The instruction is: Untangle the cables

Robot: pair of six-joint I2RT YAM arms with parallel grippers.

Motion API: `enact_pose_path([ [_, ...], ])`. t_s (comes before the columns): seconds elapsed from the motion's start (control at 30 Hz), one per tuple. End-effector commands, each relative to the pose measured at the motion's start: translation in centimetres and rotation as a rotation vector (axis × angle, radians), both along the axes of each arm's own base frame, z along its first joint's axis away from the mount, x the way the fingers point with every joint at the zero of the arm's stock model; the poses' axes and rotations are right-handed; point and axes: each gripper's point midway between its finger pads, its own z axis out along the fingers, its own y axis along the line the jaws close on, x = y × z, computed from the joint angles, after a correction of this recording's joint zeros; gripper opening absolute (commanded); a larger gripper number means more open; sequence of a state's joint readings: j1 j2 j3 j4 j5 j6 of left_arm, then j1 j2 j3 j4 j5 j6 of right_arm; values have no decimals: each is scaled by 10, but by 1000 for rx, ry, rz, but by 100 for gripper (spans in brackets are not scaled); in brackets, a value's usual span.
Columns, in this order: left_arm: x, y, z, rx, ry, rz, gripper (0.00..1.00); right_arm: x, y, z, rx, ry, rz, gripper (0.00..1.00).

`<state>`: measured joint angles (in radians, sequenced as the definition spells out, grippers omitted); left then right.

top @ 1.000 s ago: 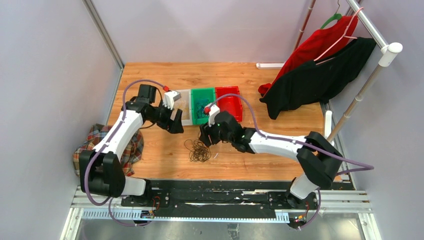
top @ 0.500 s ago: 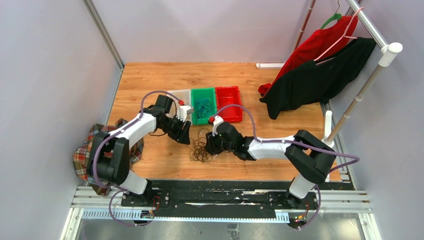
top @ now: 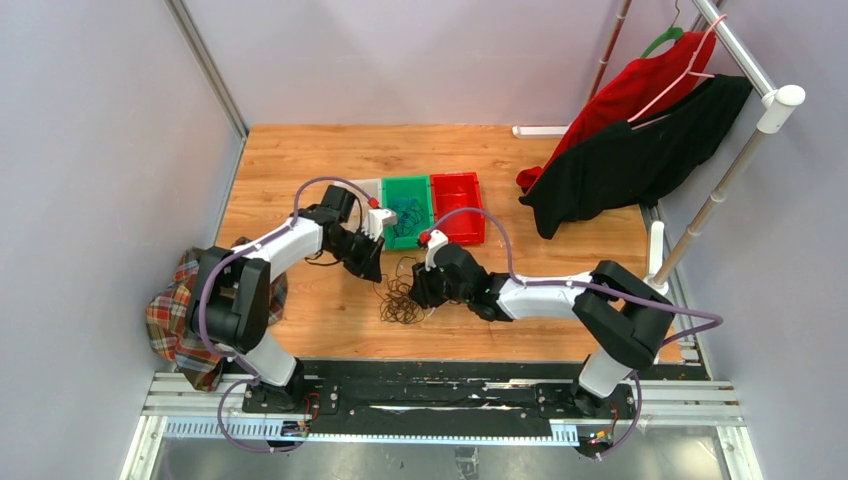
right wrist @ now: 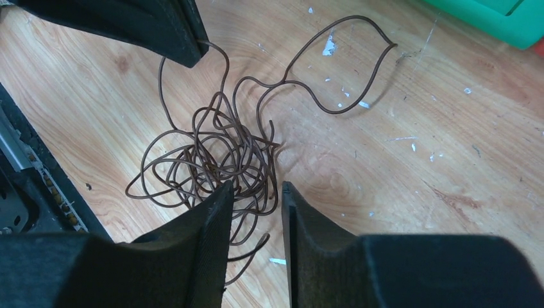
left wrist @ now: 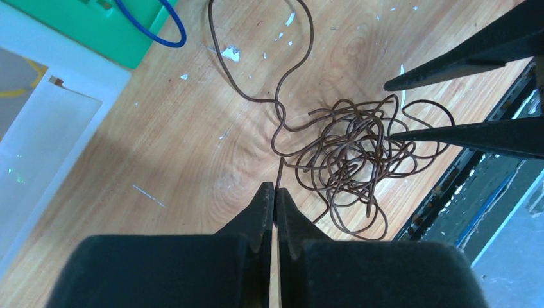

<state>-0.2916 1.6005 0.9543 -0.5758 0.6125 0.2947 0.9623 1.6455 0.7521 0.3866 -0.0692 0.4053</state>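
From above, the brown wire knot (top: 400, 302) is lying bunched on the desk (top: 300, 160) between both arms, so most untangling seems to be waiting. The left wrist view is showing the left pincer (left wrist: 274, 190) squeezing shut on a bend of the wire. The right wrist view is showing the right pincer (right wrist: 253, 192) half wide around some loops, not pinching.

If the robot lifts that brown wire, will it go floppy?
Probably floppy: the brown wire lies in loose, curvy loops. It looks thin, so likely very light. Pulled by the strand in the left gripper, the tangle may drag along whole.
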Motion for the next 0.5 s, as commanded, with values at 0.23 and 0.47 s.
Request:
enact_pose_path([
  [0.23,-18,-12,74,-41,-112,-80,1,12,-7,94,153,-215,-59,53],
  [0.47,-35,-23,131,-115,-196,-101,1,-2,8,132,231,-338,22,62],
])
